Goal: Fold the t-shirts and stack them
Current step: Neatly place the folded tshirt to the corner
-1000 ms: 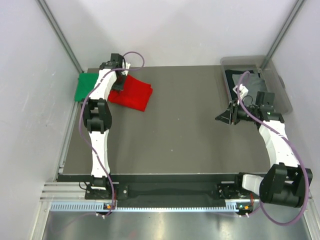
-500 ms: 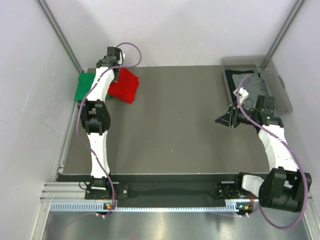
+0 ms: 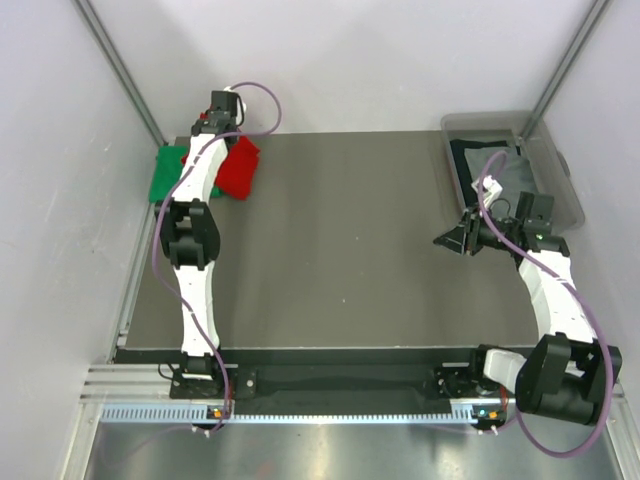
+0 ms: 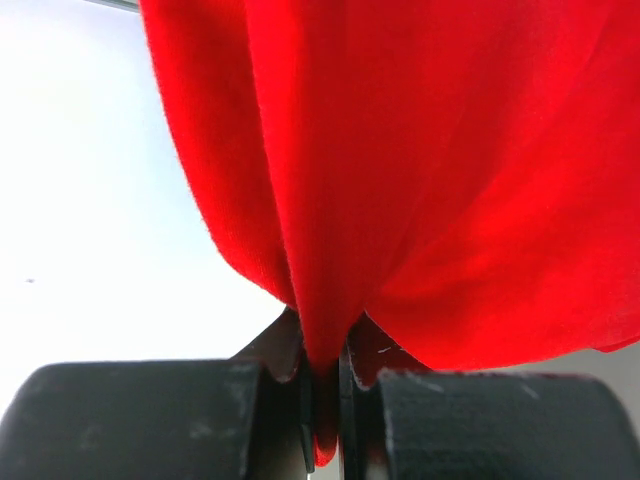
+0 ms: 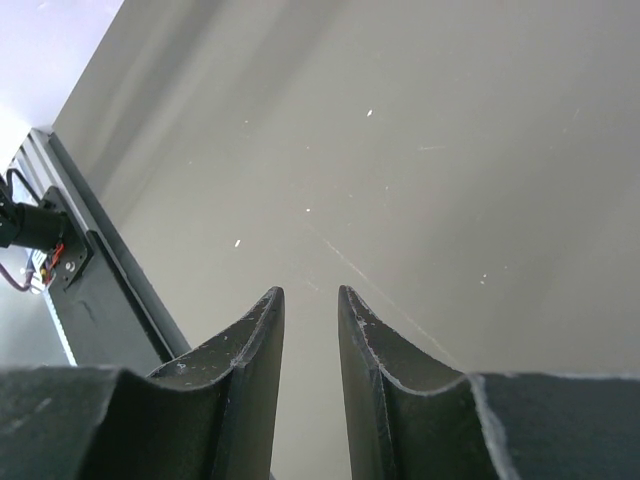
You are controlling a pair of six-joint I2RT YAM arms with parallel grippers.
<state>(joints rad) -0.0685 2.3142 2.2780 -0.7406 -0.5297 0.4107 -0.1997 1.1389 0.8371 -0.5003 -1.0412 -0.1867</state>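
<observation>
Between the left jaws, clenched tight, hangs the red t-shirt, pinched at a bunched edge for carrying. Just beside those jaws lies the green t-shirt, likely the stack's base. Near the clear bin, the right jaws hover slightly parted over the surface, grasping nothing.

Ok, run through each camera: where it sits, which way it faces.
Top external: above and behind the bases, looking down on the table; left arm and right arm show.
Left wrist: on the left arm, looking along the left gripper, shut on the red t-shirt.
Right wrist: on the right arm, facing the table past the open, empty right gripper.
Shared: top external and left wrist both show the red t-shirt.
</observation>
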